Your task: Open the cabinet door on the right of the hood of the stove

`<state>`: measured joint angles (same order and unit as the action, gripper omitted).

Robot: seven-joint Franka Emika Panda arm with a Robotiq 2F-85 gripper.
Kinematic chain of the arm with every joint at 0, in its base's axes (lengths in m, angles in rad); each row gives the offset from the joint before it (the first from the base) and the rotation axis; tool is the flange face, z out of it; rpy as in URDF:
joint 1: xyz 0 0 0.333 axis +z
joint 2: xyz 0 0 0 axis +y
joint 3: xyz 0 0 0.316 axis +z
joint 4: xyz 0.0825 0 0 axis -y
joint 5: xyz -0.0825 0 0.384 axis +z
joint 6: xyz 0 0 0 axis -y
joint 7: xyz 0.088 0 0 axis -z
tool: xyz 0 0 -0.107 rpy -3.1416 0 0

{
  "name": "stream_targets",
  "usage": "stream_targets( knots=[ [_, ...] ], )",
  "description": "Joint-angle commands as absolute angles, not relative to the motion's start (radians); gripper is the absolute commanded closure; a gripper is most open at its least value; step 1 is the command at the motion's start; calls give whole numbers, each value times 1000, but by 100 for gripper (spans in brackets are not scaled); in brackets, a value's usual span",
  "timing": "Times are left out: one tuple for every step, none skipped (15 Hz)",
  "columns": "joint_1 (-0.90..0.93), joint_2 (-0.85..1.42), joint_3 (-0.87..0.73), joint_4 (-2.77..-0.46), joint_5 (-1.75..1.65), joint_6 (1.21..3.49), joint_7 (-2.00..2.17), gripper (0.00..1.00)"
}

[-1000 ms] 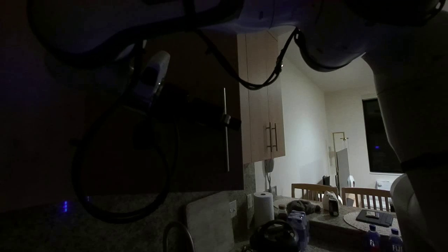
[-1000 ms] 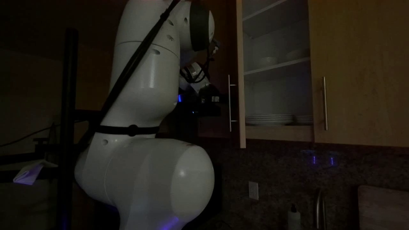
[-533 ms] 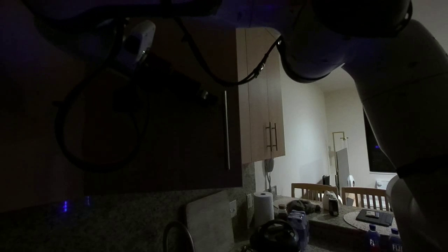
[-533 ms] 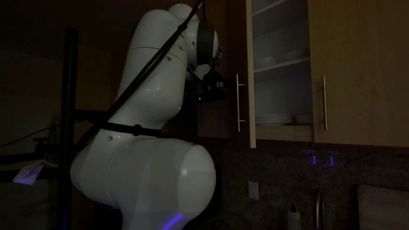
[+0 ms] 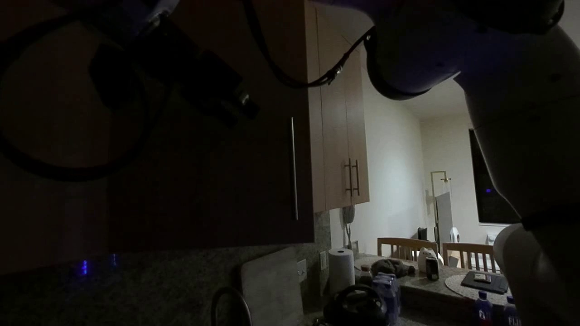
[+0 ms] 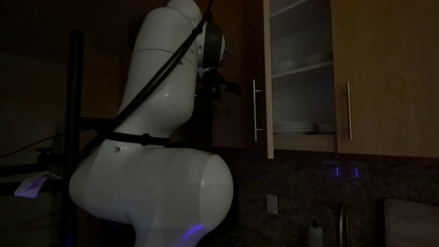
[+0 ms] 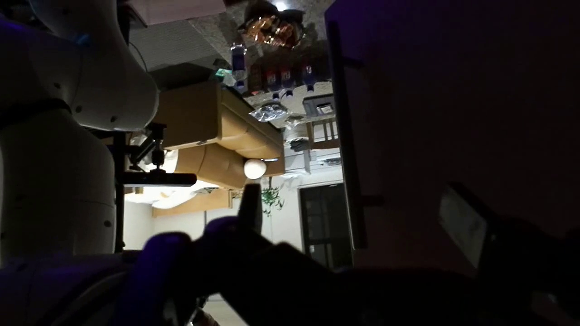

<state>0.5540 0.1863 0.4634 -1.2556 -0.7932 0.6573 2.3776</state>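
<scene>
Beyond the black two-finger gripper (image 5: 242, 115) gapes a pale-lined, shelved wall cabinet (image 6: 297, 96). Nearer, with its outer face toward the gripper, hangs the cabinet's tall, flat, tan wood-look door (image 5: 213, 194), almost black in shadow and already swung partly open. By my guess it will handle as a stiff board, fairly heavy as a panel yet light to swing, its smooth face giving nothing to pinch. The place to work it is along the free edge, ahead of the gripper, where a pull or a hooked push should need least force.

Behind the gripper, the glossy white jointed arm (image 6: 161, 109) rises steeply and folds over at the top, its wrist slung below, so that the gripper tilts downward and points toward that free edge.

Ahead of the gripper, close to the edge, stands the door's slim, vertical, silver metal bar handle (image 5: 294, 168), its upper end roughly level with the gripper. It looks the soundest thing to take hold of, rigid but perhaps slick. Both exterior views show it apart from the gripper.

The dark fingers (image 7: 463, 226) are spread wide and have hold of nothing; in the wrist view the bar's end merely lines up with the gap between them.
</scene>
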Motion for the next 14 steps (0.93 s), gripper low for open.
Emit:
stream_targets(
  knots=[
    [535,42,486,-1381,-742,746,2344,0],
    [525,-6,486,-1417,-716,768,2350,0],
    [519,-49,481,-1451,-694,791,2347,0],
    [512,-106,471,-1498,-669,824,2329,0],
    [508,-153,463,-1533,-651,842,2308,0],
    [499,-200,458,-1578,-634,854,2276,0],
    [492,-243,452,-1620,-625,862,2243,0],
    [485,-298,443,-1670,-621,880,2195,0],
    [481,-350,432,-1718,-623,900,2148,0],
    [481,-405,420,-1765,-629,930,2097,0],
    [484,-461,406,-1815,-632,962,2049,0],
    [547,-511,348,-1868,-645,991,2022,0],
    [565,-571,323,-1921,-651,1024,1989,0],
    [596,-627,300,-1974,-650,1041,1980,0]
  ],
)
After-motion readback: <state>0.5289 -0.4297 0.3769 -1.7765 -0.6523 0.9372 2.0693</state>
